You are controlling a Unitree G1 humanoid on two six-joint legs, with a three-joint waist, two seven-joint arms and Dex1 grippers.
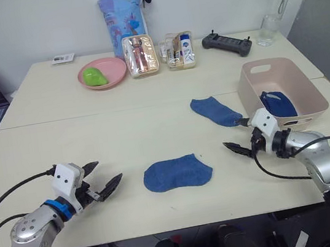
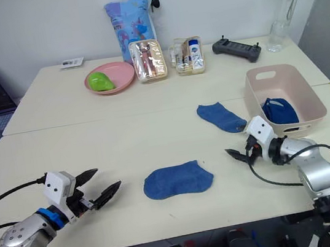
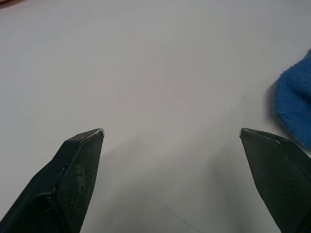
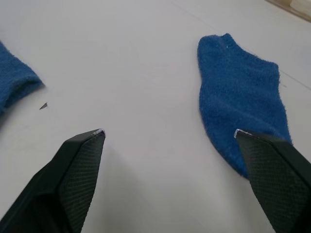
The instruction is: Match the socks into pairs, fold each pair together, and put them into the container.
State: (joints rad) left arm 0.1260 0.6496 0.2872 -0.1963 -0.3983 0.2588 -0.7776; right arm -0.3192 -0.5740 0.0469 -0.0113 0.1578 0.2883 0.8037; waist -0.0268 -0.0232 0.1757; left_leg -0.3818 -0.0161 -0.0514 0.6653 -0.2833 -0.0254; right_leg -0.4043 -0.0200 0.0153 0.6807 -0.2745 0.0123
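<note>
Socks [image 1: 177, 174] fuzzy, flat; tub [image 1: 299, 88] smooth.

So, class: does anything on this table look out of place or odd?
Nothing looks damaged or spilled. Two blue socks lie apart on the table, one mid-front, one beside the pink tub, which holds folded socks.

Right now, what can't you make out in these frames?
- Socks in the tub: the wall of the pink tub hides part of them in the head views, so count and folding are unclear.
- Clear pouches: contents too small to identify.
- Near sock: cut off by the left wrist view's edge.
- Far sock: its end is covered by a right pincer finger.
</note>
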